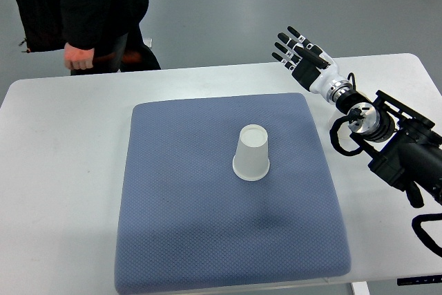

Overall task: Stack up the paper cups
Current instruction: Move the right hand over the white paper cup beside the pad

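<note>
On the blue mat [179,226] at mid-table, a paper cup [252,152] stands upside down, axis vertical. My right hand [302,55] hovers up and to the right, well apart, fingers [284,47] spread and empty; I judge it the only hand placed to reach.

white table [62,170] | blue mat [207,240] lying flat on it
</note>
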`<move>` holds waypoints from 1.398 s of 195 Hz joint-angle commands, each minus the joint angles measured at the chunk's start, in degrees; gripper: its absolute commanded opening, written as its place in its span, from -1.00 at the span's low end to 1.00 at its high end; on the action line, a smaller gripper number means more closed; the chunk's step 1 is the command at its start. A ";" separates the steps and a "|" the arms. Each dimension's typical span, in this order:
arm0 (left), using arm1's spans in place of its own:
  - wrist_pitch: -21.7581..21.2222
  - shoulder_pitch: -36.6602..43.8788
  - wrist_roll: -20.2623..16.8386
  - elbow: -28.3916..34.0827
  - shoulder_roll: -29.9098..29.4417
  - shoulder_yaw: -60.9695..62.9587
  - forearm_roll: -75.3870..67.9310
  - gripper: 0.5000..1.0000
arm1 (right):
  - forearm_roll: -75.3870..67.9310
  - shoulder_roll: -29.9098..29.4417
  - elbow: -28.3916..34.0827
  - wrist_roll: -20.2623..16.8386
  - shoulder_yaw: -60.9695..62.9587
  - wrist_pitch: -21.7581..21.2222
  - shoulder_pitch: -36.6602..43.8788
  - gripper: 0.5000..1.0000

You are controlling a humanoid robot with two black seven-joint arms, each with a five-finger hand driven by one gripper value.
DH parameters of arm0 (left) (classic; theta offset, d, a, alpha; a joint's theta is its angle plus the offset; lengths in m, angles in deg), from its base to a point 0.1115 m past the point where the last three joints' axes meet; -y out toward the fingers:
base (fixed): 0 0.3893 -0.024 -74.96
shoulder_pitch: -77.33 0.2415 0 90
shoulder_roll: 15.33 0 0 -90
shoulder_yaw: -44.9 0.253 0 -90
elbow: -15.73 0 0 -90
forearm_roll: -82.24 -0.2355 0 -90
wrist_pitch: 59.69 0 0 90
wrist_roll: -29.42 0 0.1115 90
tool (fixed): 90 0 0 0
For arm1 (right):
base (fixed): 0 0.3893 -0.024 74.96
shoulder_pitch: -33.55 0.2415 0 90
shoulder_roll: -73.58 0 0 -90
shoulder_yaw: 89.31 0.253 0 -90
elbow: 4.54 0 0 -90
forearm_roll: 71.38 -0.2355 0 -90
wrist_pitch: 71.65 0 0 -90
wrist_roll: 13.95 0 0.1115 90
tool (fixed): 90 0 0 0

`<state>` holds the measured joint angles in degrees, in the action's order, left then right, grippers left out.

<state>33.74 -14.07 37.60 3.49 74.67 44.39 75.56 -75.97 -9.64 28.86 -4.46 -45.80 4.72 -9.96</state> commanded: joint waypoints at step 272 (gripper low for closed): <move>0.09 0.00 0.00 -1.91 0.00 0.08 0.00 1.00 | 35.97 28.38 34.54 -11.60 -96.06 -21.37 71.09 0.71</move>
<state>33.82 -14.07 37.60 2.45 74.67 44.41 75.47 -41.76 18.96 58.29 -15.15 -135.28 -16.50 51.82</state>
